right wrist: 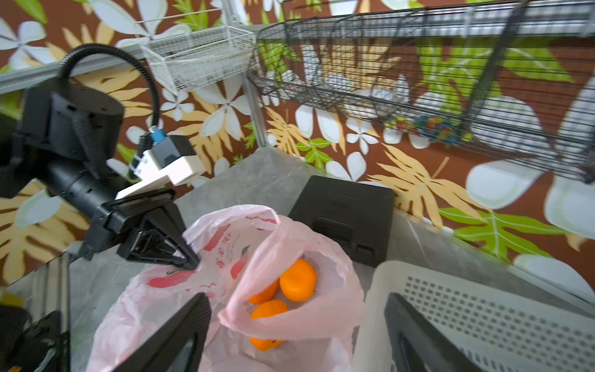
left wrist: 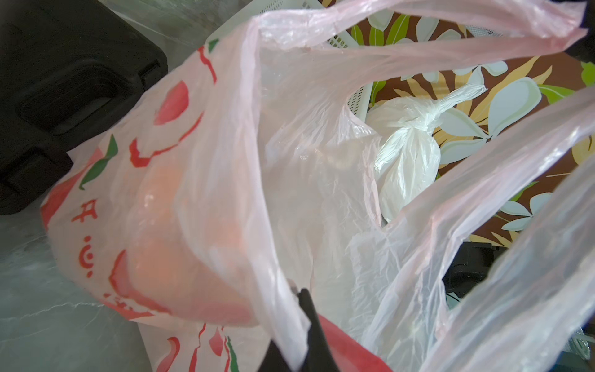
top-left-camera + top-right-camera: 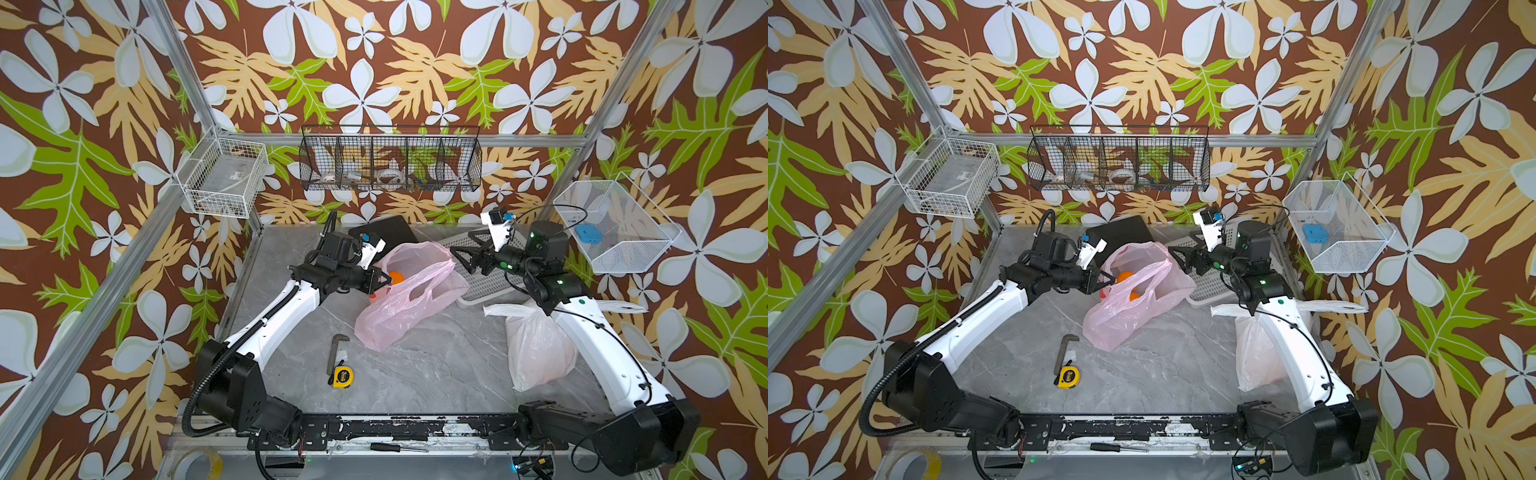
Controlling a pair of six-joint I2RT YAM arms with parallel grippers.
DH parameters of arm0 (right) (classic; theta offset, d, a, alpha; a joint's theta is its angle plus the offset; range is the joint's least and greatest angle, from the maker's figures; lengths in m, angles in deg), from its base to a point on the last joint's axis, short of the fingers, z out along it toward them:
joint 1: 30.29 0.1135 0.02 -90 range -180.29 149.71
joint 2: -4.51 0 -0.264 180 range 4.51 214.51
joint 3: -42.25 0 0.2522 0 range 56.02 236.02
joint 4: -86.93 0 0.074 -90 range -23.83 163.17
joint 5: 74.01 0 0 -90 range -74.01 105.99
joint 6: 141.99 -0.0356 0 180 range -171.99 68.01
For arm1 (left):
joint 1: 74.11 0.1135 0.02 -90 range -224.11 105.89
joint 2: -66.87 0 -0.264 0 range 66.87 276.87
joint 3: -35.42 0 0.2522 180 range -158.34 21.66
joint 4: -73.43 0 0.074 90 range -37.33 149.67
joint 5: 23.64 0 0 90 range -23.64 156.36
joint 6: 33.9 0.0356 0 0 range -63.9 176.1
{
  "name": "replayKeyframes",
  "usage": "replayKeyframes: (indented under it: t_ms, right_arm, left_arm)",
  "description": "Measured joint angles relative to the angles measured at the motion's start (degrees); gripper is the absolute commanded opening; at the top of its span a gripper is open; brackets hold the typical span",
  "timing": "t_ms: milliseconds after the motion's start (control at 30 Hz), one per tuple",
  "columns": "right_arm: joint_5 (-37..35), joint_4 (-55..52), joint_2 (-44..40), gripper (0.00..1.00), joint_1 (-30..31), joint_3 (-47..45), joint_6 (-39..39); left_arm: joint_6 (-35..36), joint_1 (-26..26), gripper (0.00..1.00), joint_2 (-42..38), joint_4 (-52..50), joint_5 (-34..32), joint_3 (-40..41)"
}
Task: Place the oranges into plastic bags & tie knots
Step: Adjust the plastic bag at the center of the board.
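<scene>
At the far middle of the grey table [image 3: 436,374], the left gripper [image 3: 384,279] is closed tight, its jaws pinched on the left rim of the pink bag [image 3: 399,320]. The right wrist view confirms this: the black tip meets the printed film right at the bag mouth. The rim is held up on that side and the mouth gapes.

Right gripper [image 3: 462,261]: jaws spread wide, nothing between them. It hangs just right of the bag mouth, above the white perforated basket [image 3: 486,286]. No contact with the film shows in either top view.

Oranges [image 1: 297,280]: at least three are seen through the open mouth, bunched together and touching, inside the pink bag. They sit in its far part, just right of the left gripper. A further orange patch shows through the film beside them; whether it is a separate fruit cannot be told. In both top views only slivers of orange show.

The pink bag's handles are loose and not tied.

The white bag [image 3: 536,353] lies at the near right, partly under the right arm, well apart from the pink bag. Its knot [image 2: 420,124] is twisted shut, strip ends sticking out sideways. Its contents cannot be made out through the film.

Further out, a black case [image 3: 382,230] sits at the far edge just behind the pink bag. A yellow tape measure [image 3: 341,377] and an L-shaped metal key [image 3: 337,349] lie together near left of centre.
</scene>
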Motion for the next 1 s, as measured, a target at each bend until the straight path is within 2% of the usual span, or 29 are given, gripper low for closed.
replayKeyframes:
  t_ms: [167,400,533,633,800,967,1000]
  right_arm:
    - [2.3,-4.3,3.2,0.96,1.7,3.4,5.7]
    - [0.8,-9.4,4.5,0.95,4.7,3.7,11.4]
    - [-5.4,-8.9,4.5,0.87,5.0,2.3,11.9]
    - [-8.9,-7.4,3.9,0.77,4.9,1.4,11.4]
    - [-8.6,-4.2,3.3,0.55,5.0,1.8,9.9]
    - [-7.3,-3.8,4.1,0.50,5.0,2.4,9.7]
    - [-7.3,-4.0,4.3,0.45,5.0,2.4,9.7]
  left_arm:
    - [0.0,0.0,0.00,0.0,0.0,0.0,0.0]
    - [0.0,0.0,0.00,0.2,0.0,0.0,-0.2]
    - [0.0,0.0,0.00,0.3,0.0,0.1,-0.3]
    - [0.0,0.0,0.00,0.3,0.0,0.0,-0.3]
    - [0.1,0.0,0.00,0.3,0.0,0.1,-0.3]
    - [0.1,0.0,0.00,0.3,0.0,0.0,-0.3]
    - [0.2,0.0,0.00,0.3,0.0,0.0,-0.3]
